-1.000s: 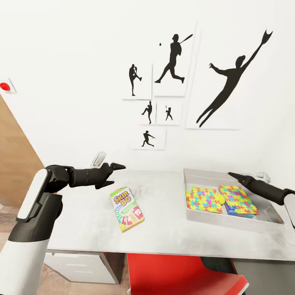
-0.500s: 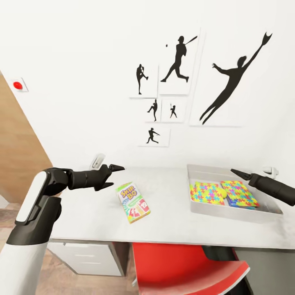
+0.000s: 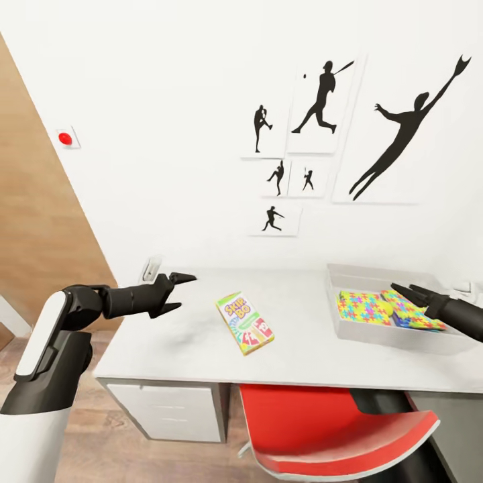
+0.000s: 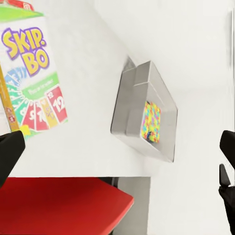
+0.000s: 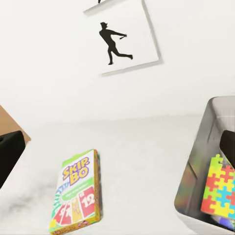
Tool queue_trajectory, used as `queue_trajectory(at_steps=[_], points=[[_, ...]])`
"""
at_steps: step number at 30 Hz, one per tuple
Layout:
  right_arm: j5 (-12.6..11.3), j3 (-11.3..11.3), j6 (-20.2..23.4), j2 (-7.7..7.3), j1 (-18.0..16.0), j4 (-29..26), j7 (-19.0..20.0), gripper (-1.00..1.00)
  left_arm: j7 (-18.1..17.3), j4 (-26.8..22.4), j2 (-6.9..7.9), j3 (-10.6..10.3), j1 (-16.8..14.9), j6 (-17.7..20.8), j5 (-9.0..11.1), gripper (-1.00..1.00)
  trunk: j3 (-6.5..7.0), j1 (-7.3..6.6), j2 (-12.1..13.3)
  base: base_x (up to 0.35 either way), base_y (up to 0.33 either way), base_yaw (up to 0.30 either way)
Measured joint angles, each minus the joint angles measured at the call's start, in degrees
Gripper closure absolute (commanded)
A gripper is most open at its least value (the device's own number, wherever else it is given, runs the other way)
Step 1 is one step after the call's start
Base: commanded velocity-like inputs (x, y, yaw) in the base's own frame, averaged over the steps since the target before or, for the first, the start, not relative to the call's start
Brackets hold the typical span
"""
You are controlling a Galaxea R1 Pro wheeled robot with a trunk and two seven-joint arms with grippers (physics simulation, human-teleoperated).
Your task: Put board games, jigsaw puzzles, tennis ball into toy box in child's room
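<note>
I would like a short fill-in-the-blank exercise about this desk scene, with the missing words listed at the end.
1. The SKIP-BO box lies flat on the ____.
2. The two jigsaw puzzles lie inside the grey ____.
3. Under the table stands a chair of ____ colour.
4. The left gripper has its fingers ____ and holds nothing.

Missing words: table; toy box; red; open

One board game, two jigsaw puzzles, one toy box, one red chair, six silhouette pictures, one tabletop.
</note>
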Motion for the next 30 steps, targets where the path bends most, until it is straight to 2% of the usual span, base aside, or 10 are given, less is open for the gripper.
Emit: queue_trajectory(at_steps=[3, 4, 6, 7, 10, 13, 15, 17, 21, 30], points=[[0.7, 2.3, 0.6, -0.04, 0.1, -0.3, -0.3, -1.00, -1.5, 0.0, 0.02, 1.0, 0.7, 0.9, 0.0, -1.00, 0.00, -0.01, 0.0, 0.207, 0.290, 0.000], [1.5, 4.4, 1.4, -0.09, 0.1, -0.3, -0.5, -1.00, -1.9, 0.0, 0.02, 1.3, 1.0, 1.1, -0.1, -1.00, 0.00, -0.01, 0.0, 0.241, 0.272, 0.000], [2.5, 6.5, 2.2, -0.13, 0.0, -0.4, -0.6, -1.00, -2.2, 0.0, 0.05, 1.5, 1.2, 1.3, -0.1, -1.00, 0.00, -0.01, 0.0, 0.255, 0.265, 0.000], [3.7, 7.9, 2.8, -0.12, -0.1, -0.4, -0.8, -1.00, -2.4, 0.0, 0.06, 1.7, 1.3, 1.4, -0.1, -1.00, 0.00, -0.01, 0.0, 0.266, 0.259, 0.000], [6.4, 9.5, 3.5, -0.07, -0.2, -0.4, -1.4, -1.00, -2.5, 0.0, 0.07, 1.8, 1.4, 1.5, -0.2, -1.00, 0.00, -0.01, 0.0, 0.273, 0.256, 0.000], [8.8, 10.2, 3.8, 0.02, -0.2, -0.5, -3.1, -1.00, -2.7, 0.0, 0.08, 1.9, 1.7, 1.6, -0.3, -1.00, 0.00, -0.01, 0.0, 0.272, 0.259, 0.000], [9.3, 10.4, 3.8, 0.07, -0.2, -0.5, -4.1, -1.00, -2.7, 0.0, 0.08, 1.9, 1.8, 1.6, -0.3, -1.00, 0.00, -0.01, 0.0, 0.207, 0.274, 0.000], [9.4, 10.5, 3.8, 0.09, -0.2, -0.7, -4.4, -1.00, -2.7, 0.0, 0.05, 1.9, 1.8, 1.6, -0.3, -1.00, 0.00, 0.00, 0.0, 0.096, 0.149, 0.000], [9.7, 9.9, 2.1, 0.15, 0.5, -5.2, -4.7, -1.00, -2.7, 0.0, 0.00, 1.8, 1.9, 1.6, -0.5, -1.00, 0.00, 0.01, 0.0, -0.006, 0.021, 0.000], [9.7, 10.1, 2.0, 0.15, 0.5, -5.2, -4.6, -1.00, -2.6, 0.0, 0.01, 1.9, 1.9, 1.6, -0.7, -1.00, 0.00, 0.01, 0.0, -0.108, 0.253, 0.000]])
